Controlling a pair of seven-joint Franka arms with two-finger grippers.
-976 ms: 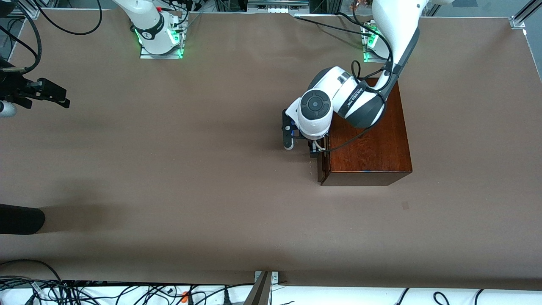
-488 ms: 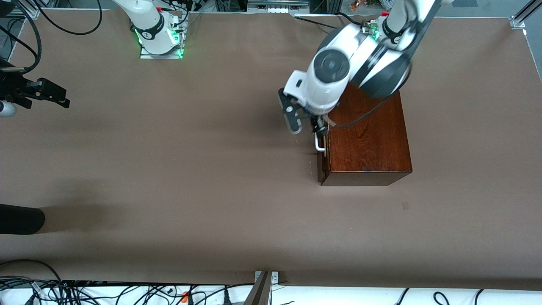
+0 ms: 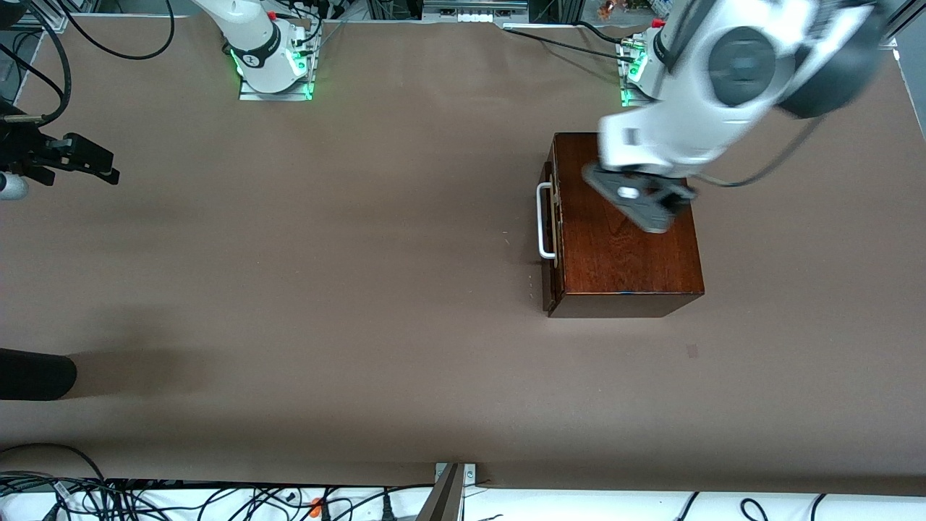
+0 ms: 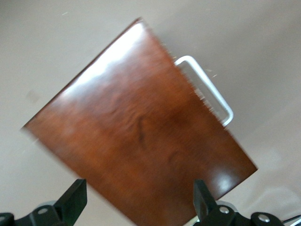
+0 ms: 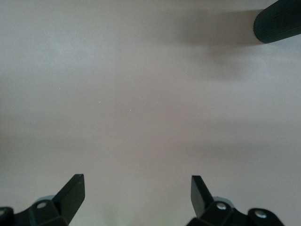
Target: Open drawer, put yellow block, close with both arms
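1. My left gripper [image 3: 640, 202] hangs over the top of the wooden box [image 3: 626, 231], fingers spread apart and holding nothing; the left wrist view shows both fingertips wide over the glossy lid.
2. My right gripper [image 5: 136, 197] waits over bare tabletop [image 3: 325, 289] near the edge at the right arm's end, fingers apart and empty.
3. The box stands toward the left arm's end of the tabletop, close to that arm's base. Its drawer [image 3: 551, 239] looks shut, or out by a sliver at most, its front facing the middle of the table.
4. I cannot find the yellow block in any view; it may already lie inside the drawer, but I cannot tell.
5. The white handle [image 3: 544, 221] is the place to grasp: a stiff bar standing off the drawer front, with room for a finger on each side.
6. I judge the box heavy and rigid, yet its lacquer is slick, so it may slide on the tabletop when the drawer is pulled or pushed; bracing it with my other arm seems wise.
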